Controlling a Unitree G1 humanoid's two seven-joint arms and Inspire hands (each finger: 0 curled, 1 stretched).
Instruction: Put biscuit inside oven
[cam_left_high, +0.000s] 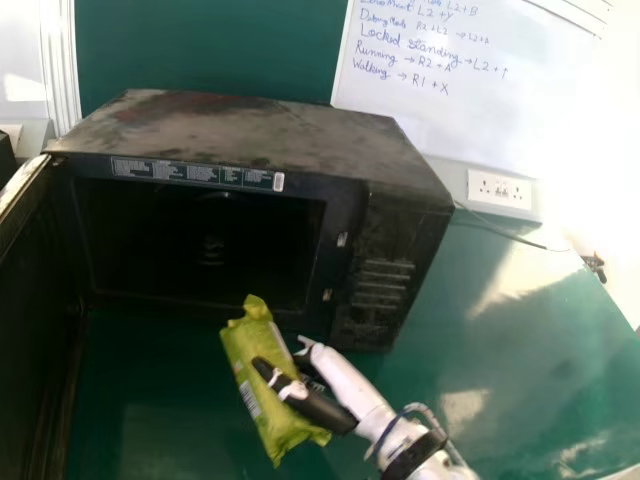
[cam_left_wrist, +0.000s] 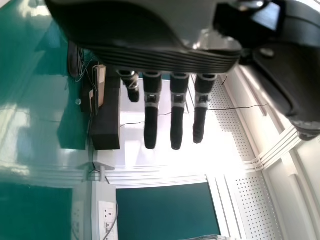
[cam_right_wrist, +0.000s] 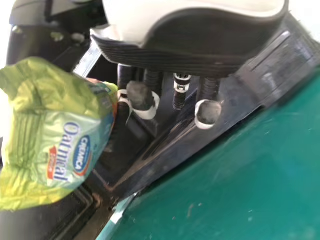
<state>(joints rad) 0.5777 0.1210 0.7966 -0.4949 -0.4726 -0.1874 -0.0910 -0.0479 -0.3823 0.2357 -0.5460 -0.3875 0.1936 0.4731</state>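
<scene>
Right hand (cam_left_high: 318, 408) has the biscuit pack (cam_left_high: 262, 372) pinched, thumb one side, curled fingers the other. Pack is in front of the oven (cam_left_high: 270, 140), near the opening's lower edge, not inside. Held by its right long side, so both ends are free; far end tilts toward the opening, probably so it can lead in. Soft wrapper, likely to crease or slip if squeezed or knocked.

Door (cam_left_high: 28, 300) stands wide at the left, leaving the front clear for an arm coming from the right. Oven sits flat on the tabletop (cam_left_high: 500, 340), opening facing the robot, so a forward push should do. Next, judged: lift a bit over the sill, move in, release. Main risk: pack or knuckles catching the frame. Left hand (cam_left_wrist: 150, 47) idle, fingers straight, in left wrist view.
</scene>
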